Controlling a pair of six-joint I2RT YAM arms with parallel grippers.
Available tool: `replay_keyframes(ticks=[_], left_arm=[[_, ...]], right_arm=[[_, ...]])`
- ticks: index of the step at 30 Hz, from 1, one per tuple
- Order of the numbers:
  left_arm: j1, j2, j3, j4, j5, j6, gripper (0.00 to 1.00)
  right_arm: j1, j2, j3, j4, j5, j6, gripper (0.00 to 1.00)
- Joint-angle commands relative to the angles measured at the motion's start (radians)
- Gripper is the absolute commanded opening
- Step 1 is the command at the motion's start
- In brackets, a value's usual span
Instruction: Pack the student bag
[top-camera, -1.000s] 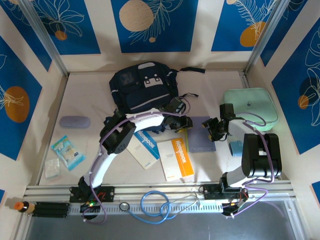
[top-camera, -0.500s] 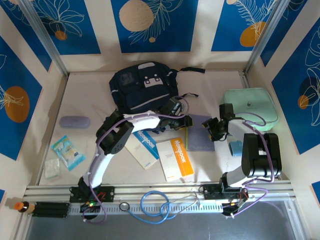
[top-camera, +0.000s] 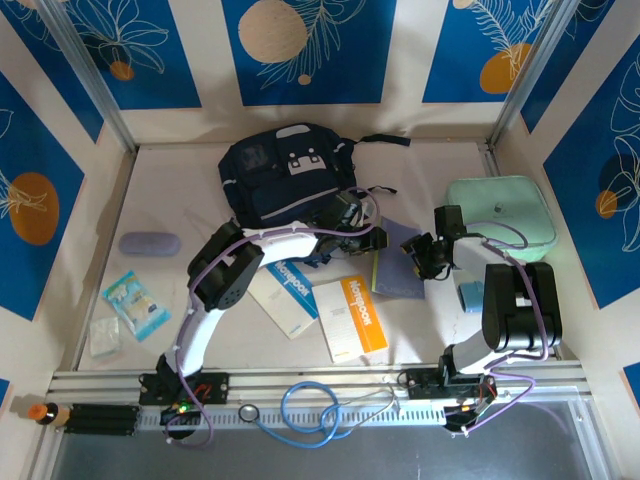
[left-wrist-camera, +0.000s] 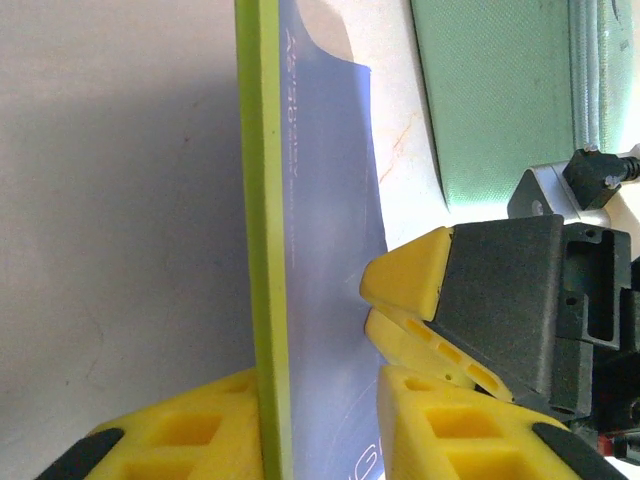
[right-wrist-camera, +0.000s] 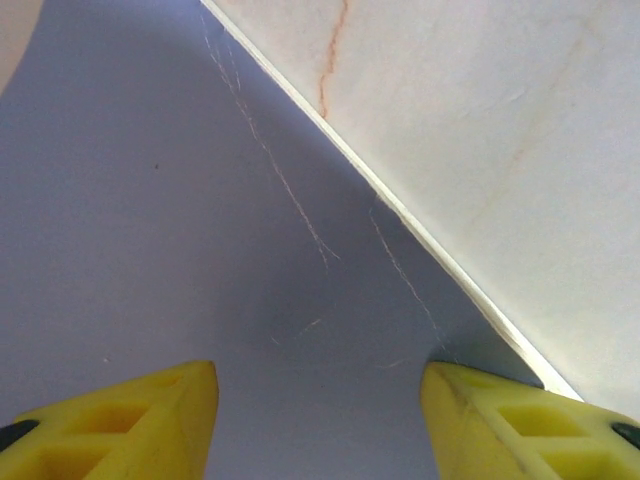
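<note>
- Well, the student bag (top-camera: 285, 175) lies flat just beyond the left gripper's (left-wrist-camera: 320, 385) fingers. No open mouth can be made out from above. A push that way would likely jam the notebook (top-camera: 405, 270) against fabric instead of sliding it in. A dark strap (top-camera: 375, 190) curls close beside that wrist and could snag it.
- The left fingers are closing on the notebook by its green spine (left-wrist-camera: 262, 200), one pad on each side and low on the edge. With a hold that narrow, the book could well pivot or slip from the pads when raised.
- Between the two sets of fingers the lavender cover (left-wrist-camera: 320, 200) bows. It looks thin, so any pull from both sides might crease or peel it open.
- The right gripper (right-wrist-camera: 320, 395) has its fingers spread wide over the cover, and its tips seem to touch the sheet opposite the left pads. If it bears down while the left lifts, the book may be dragged free. The two grippers also sit very near each other, so a small misjudged move risks a knock.
- The mint-green case (top-camera: 500, 215) rests on the table (right-wrist-camera: 500, 150) just behind the right fingers, away from the book. A broad backward swing of that arm could shove it.
</note>
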Motion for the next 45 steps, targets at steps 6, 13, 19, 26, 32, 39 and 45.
replay_keyframes(ticks=[6, 13, 19, 26, 32, 39, 45], left_arm=[[-0.010, -0.012, 0.020, -0.024, -0.002, 0.001, 0.12], [0.013, -0.061, 0.003, -0.018, -0.039, 0.003, 0.00], [0.087, -0.186, -0.084, 0.032, -0.072, 0.005, 0.00], [0.210, -0.392, -0.233, 0.091, -0.144, -0.039, 0.00], [0.283, -0.546, -0.364, 0.196, -0.228, -0.167, 0.00], [0.287, -0.641, -0.464, 0.375, -0.315, -0.307, 0.00], [0.287, -0.649, -0.442, 0.429, -0.299, -0.338, 0.00]], right_arm=[[0.024, 0.038, -0.004, -0.023, -0.023, 0.001, 0.57], [0.024, -0.041, 0.009, -0.001, -0.040, -0.057, 0.60], [0.023, -0.163, 0.005, 0.093, -0.128, -0.094, 0.67], [0.037, -0.248, -0.038, 0.274, -0.286, -0.042, 0.75], [0.108, -0.235, -0.064, 0.488, -0.400, 0.096, 0.78], [0.212, -0.197, -0.082, 0.754, -0.408, 0.259, 0.87], [0.269, -0.098, -0.042, 0.916, -0.407, 0.377, 0.87]])
